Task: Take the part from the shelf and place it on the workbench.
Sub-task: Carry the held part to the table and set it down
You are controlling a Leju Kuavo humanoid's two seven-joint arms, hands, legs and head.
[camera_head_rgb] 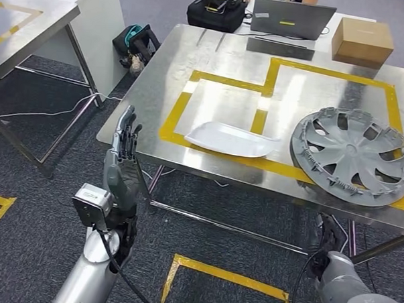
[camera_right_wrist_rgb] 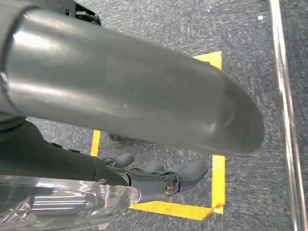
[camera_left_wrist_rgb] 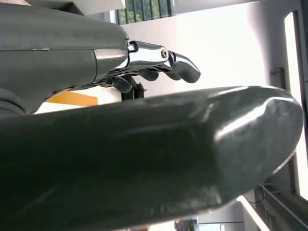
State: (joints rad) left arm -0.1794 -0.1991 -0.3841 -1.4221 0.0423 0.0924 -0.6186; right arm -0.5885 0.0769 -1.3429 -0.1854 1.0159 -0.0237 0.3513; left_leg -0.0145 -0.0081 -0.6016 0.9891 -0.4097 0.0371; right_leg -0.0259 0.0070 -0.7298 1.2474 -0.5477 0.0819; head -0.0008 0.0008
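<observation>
Our left hand is raised, released and holding nothing; right hand, fingers extended, grasps nothing. The wheel cover lies fully on the workbench, near its edge

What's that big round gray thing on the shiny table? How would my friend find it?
Look at the metal table with yellow tape lines. At its near right corner, inside the taped box, lies a gray hubcap. It is round with curved spokes and holes, unlike the flat white tray to its left and the brown box at the far edge.
</observation>
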